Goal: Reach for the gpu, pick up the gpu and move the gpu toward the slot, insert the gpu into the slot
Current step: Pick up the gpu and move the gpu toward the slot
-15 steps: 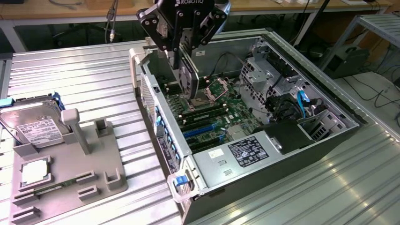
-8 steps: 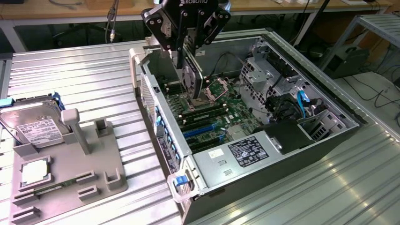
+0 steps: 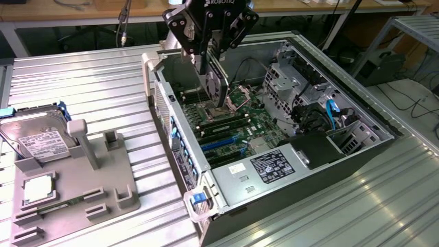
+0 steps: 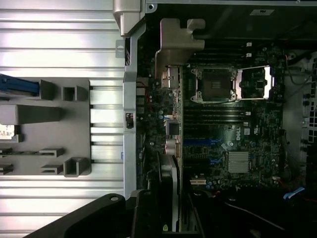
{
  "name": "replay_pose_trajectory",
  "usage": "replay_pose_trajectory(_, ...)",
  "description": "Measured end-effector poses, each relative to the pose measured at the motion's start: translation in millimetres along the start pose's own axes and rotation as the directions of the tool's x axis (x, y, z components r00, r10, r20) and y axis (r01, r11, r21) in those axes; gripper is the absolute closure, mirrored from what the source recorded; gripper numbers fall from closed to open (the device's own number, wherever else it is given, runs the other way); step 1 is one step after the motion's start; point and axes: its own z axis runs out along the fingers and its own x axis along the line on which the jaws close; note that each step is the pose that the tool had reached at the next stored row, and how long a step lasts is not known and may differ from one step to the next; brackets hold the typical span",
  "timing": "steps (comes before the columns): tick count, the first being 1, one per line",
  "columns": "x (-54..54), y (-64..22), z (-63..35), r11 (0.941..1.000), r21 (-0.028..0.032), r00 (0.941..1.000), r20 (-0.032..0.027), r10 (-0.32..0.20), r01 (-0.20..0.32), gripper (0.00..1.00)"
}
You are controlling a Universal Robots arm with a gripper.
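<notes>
My gripper [image 3: 209,67] hangs over the open computer case [image 3: 357,116], shut on the gpu [image 3: 217,88]. The gpu is a thin dark card held upright on edge, and its lower edge hovers above the green motherboard [image 3: 264,123] near the processor socket [image 3: 223,107]. In the wrist view the gpu [image 4: 172,163] appears edge-on, running from my gripper [image 4: 171,218] out to its silver end bracket [image 4: 176,42]. The blue slot [image 3: 221,141] lies on the motherboard, closer to the case's front than the card. In the wrist view the slot [image 4: 200,142] sits beside the card's edge, apart from it.
A grey fixture [image 3: 69,190] on the ribbed metal table holds a silver hard drive [image 3: 34,139] and a square processor chip [image 3: 38,188]. Inside the case are black memory slots [image 3: 223,123], a power supply [image 3: 274,164], a drive cage [image 3: 288,82] and blue cables [image 3: 332,113].
</notes>
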Motion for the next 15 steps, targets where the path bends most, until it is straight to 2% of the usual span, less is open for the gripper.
replay_pose_trajectory(15, -17.7, -0.1, 0.2, 1.0, 0.0006, 1.0, 0.0, 0.0, 0.0, 0.73)
